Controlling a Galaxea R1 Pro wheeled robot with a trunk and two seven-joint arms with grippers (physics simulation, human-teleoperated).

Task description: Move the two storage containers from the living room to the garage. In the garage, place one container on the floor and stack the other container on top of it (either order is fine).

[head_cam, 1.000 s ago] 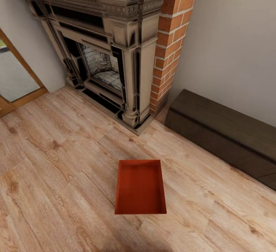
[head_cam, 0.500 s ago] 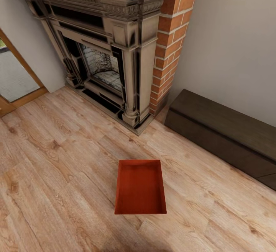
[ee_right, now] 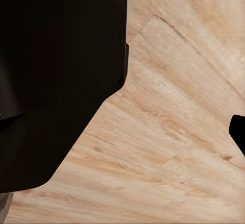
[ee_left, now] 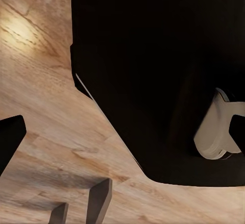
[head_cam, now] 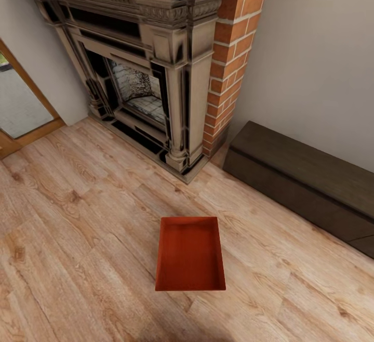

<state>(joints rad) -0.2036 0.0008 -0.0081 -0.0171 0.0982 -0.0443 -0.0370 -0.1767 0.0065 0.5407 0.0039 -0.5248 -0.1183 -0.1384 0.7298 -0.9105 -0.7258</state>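
One storage container (head_cam: 190, 254), an orange-red topless bin, sits empty on the light wood plank floor of the living room (head_cam: 78, 227), straight ahead of me and short of the fireplace. The second container is out of view. In the left wrist view my left gripper (ee_left: 122, 137) hangs low over the planks beside my black base (ee_left: 163, 55), with two dark fingertips (ee_left: 10, 137) at the picture's edges and nothing held. My right gripper (ee_right: 122, 134) hangs the same way, one black fingertip (ee_right: 238, 133) at the edge, holding nothing.
An ornate corner fireplace (head_cam: 145, 71) with a brick pillar (head_cam: 231, 56) stands behind the bin. A long dark low bench (head_cam: 306, 181) runs along the right wall. A wood-framed glass door (head_cam: 21, 103) is at far left. Open plank floor surrounds the bin.
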